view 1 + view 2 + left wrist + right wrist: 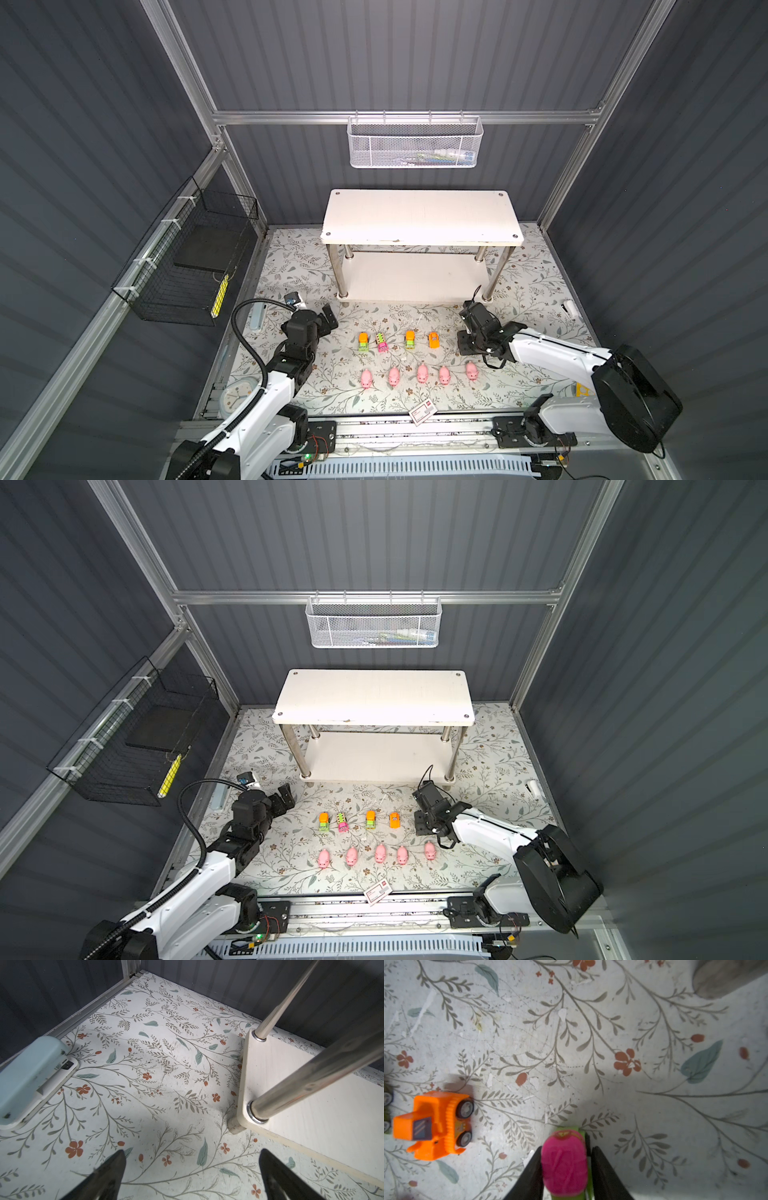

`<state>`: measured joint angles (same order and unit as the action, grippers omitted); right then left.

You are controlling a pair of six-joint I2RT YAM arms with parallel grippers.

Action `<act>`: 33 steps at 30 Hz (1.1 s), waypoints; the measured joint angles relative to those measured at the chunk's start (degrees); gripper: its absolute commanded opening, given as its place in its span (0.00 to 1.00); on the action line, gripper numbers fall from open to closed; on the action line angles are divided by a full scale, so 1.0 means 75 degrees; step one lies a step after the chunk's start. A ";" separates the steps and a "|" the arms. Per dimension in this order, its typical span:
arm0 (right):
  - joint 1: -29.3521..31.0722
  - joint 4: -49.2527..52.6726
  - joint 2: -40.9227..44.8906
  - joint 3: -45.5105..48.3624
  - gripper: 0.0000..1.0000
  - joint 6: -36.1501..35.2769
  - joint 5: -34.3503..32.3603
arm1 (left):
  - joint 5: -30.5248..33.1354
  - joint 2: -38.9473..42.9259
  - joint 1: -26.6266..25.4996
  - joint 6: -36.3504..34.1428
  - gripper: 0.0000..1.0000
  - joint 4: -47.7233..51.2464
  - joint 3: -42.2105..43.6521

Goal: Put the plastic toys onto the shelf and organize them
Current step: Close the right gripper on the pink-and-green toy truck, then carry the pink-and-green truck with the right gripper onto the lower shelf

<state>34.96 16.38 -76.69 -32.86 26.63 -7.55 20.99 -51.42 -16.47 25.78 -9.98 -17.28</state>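
Several toy cars stand in a row on the flowered mat, from an orange-and-green one (pixel 363 342) to an all-orange one (pixel 434 340) (pixel 436 1124). In front of them is a row of several pink pigs (pixel 422 372) (pixel 379 852). My right gripper (pixel 564 1151) (pixel 467 345) points down just right of the car row. It is part open around a pink-and-green car (pixel 563 1163), which the arm hides in both top views. The white two-tier shelf (pixel 419 216) (pixel 374 696) stands behind, with both boards bare. My left gripper (pixel 192 1167) (pixel 328 318) is open and empty near the shelf's left front post (pixel 311 1076).
A white mesh basket (pixel 413 141) hangs on the back rail and a black wire basket (pixel 187 257) on the left wall. A red-and-white card (pixel 422 412) lies at the mat's front edge. A pale blue stapler-like thing (pixel 27 1076) and a clock (pixel 237 397) lie at the left.
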 measured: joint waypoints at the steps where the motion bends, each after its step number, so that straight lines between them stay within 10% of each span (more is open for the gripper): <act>1: 0.0012 0.0000 -0.0015 -0.0006 0.46 0.0000 -0.0009 | 0.0000 0.0000 0.0000 0.0000 1.00 0.0000 0.0003; 11: 0.0082 0.0070 -0.0119 -0.0058 0.25 0.0047 -0.0087 | 0.0000 -0.0012 0.0000 0.0029 1.00 -0.0058 0.0070; 33: 0.0154 0.1976 0.0312 -0.2331 0.24 -0.0041 -0.0790 | 0.0000 -0.0085 0.0000 0.0117 1.00 -0.0064 0.0146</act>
<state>36.12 31.20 -74.35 -50.35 26.33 -13.47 20.99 -52.05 -16.47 26.65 -10.46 -16.19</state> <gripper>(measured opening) 0.305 0.997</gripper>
